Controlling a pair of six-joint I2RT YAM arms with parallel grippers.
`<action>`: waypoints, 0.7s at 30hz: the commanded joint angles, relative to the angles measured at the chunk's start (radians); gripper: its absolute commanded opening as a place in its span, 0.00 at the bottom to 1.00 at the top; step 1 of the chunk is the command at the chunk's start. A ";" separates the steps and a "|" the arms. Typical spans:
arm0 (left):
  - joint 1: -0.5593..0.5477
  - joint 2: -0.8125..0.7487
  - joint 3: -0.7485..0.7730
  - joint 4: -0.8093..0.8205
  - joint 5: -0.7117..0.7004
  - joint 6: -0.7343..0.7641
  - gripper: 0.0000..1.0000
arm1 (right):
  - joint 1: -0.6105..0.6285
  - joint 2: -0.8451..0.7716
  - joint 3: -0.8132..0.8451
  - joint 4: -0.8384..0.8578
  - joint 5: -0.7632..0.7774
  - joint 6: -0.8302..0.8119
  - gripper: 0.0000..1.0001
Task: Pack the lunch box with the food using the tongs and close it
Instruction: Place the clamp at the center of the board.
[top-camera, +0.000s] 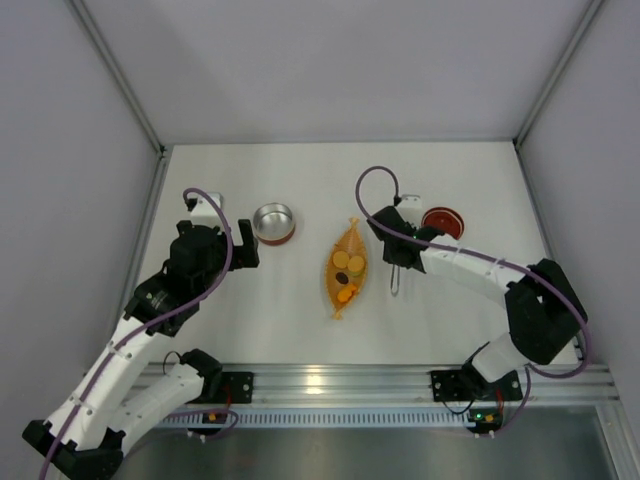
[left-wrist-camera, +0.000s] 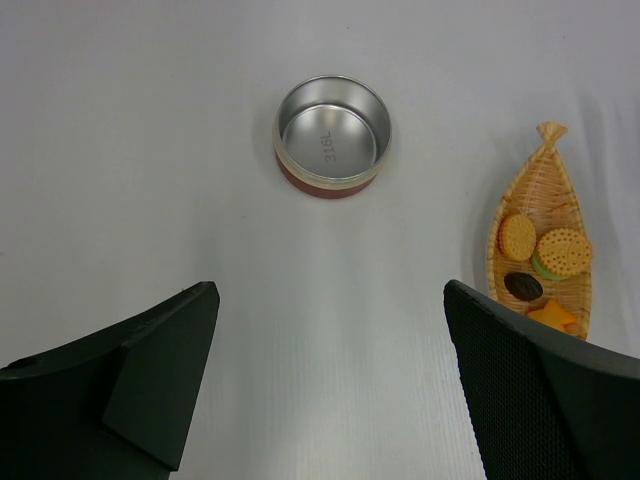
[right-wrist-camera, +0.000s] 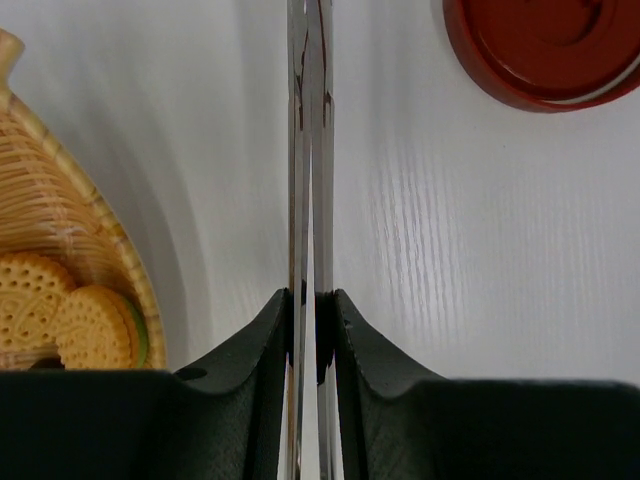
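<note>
The lunch box (top-camera: 273, 222) is a small round tin, open and bare inside (left-wrist-camera: 332, 135), with a red outer wall. Its red lid (top-camera: 442, 222) lies apart at the right (right-wrist-camera: 545, 50). The food (top-camera: 348, 272) is a few round cookies lying in an orange leaf-shaped tray (left-wrist-camera: 545, 255) (right-wrist-camera: 60, 310). My right gripper (top-camera: 397, 255) (right-wrist-camera: 312, 300) is shut on the silver tongs (right-wrist-camera: 308, 150), squeezing their two arms nearly together; one end of the tongs (top-camera: 396, 282) sticks out towards me, between tray and lid. My left gripper (top-camera: 245, 250) (left-wrist-camera: 330, 290) stands open and holds nothing, just left of the tin.
The woven orange tray (top-camera: 333, 262) (left-wrist-camera: 548, 150) (right-wrist-camera: 60, 200) lies lengthwise in the middle of the white table. Grey walls close in the left, right and far sides. A metal rail (top-camera: 330, 385) runs along the near edge.
</note>
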 joint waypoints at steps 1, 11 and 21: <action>0.004 -0.002 -0.010 0.030 0.003 0.003 0.99 | -0.054 0.057 0.031 0.130 -0.068 -0.084 0.19; 0.004 0.001 -0.010 0.033 0.009 0.005 0.99 | -0.145 0.134 -0.003 0.234 -0.187 -0.161 0.29; 0.002 0.001 -0.010 0.034 0.018 0.005 0.99 | -0.152 0.208 -0.003 0.218 -0.186 -0.153 0.53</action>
